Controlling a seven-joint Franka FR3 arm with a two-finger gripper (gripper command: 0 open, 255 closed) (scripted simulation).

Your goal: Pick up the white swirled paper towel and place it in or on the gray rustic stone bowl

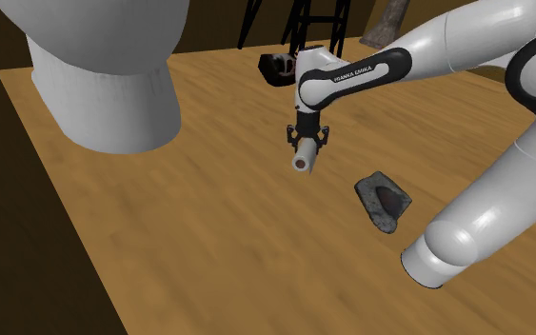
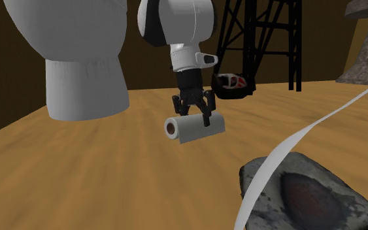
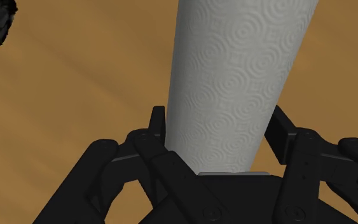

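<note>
Wrist view, nearest item: the all-black two-finger hand (image 3: 219,124) is closed on the white paper towel roll embossed with swirl rings (image 3: 234,76). One finger (image 3: 157,124) presses each flank of the roll, and the roll's side sits against the palm. The grip across the roll's width is judged suited to carrying it level.

Second exterior view, foreground at lower right of the frame: the gray, rough-hewn stone bowl with a darker hollow (image 2: 306,196) rests on the wood-grained floor (image 2: 78,183). It holds nothing. A pale curved strip (image 2: 287,153) crosses in front of it; its identity cannot be told.

Middle of that frame: the roll (image 2: 195,127) hangs lengthwise under the hand (image 2: 194,108), core end facing the frame's left. It appears clear of the floor and well apart from the bowl. The transfer step is judged under way, with placement not yet done.

Shoulder view: the roll (image 1: 304,157) is at frame centre and the bowl (image 1: 383,202) at centre right, lower. The next move calls for travel toward the bowl before release.

Farther back, at the upper left of the second exterior view, stands a large white rounded pedestal (image 2: 87,85). Farthest, at upper right, is a black lattice frame (image 2: 261,32).

Count: one roll, one bowl, one hand with two fingers, one pedestal, one lattice frame.
</note>
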